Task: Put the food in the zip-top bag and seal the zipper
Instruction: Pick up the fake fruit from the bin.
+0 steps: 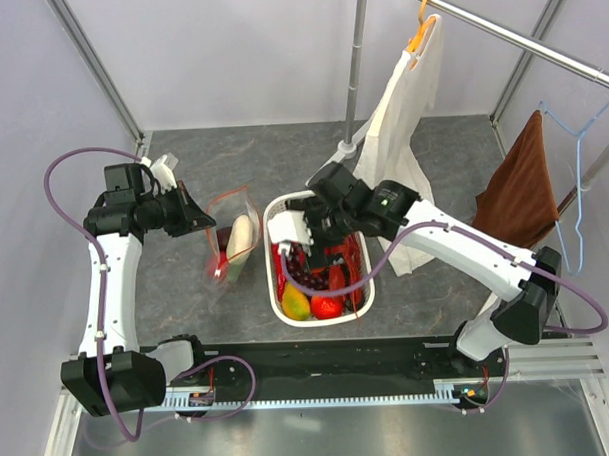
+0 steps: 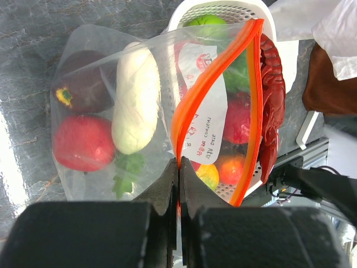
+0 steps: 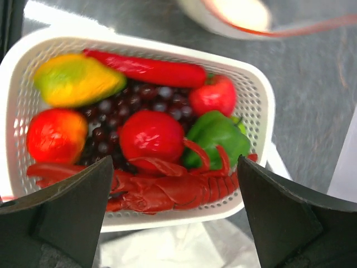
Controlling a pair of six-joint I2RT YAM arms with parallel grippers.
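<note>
- White basket [image 3: 257, 106]: directly below the right pincer [image 3: 173, 167]. It holds most of the food: lobster [image 3: 167, 192], grapes [image 3: 131, 103], green pepper [image 3: 215, 131], yellow piece [image 3: 75, 81] and several red fruits [image 3: 150, 137]. Judged: the larger share of the loading is not yet done
- Zip-top bag [image 2: 162, 61]: just ahead of the left pincer [image 2: 178, 167], body spreading away from its tips and off to one side. Three items inside, so loading is judged roughly a third done. Mouth gapes sideways toward the basket and the right pincer
- Lobster: nearest the right pincer's fingers, long axis lying across the gap between them
- White radish [image 2: 135, 100]: inside the bag, long axis running away from the left pincer, roughly parallel to the bag mouth
- Red fruit [image 2: 83, 142] and dark purple bulb [image 2: 81, 89]: inside the bag beyond the radish, on the side far from the mouth
- Zipper [image 2: 196, 94]: two orange strips meet at the left pincer's tips and spread apart ahead of it, rejoining at the far corner. Unsealed; sealing is not yet started
- Left pincer: clamped tight on the near end of the zipper
- Right pincer: fingers spread wide, nothing between them, hovering over the basket
</note>
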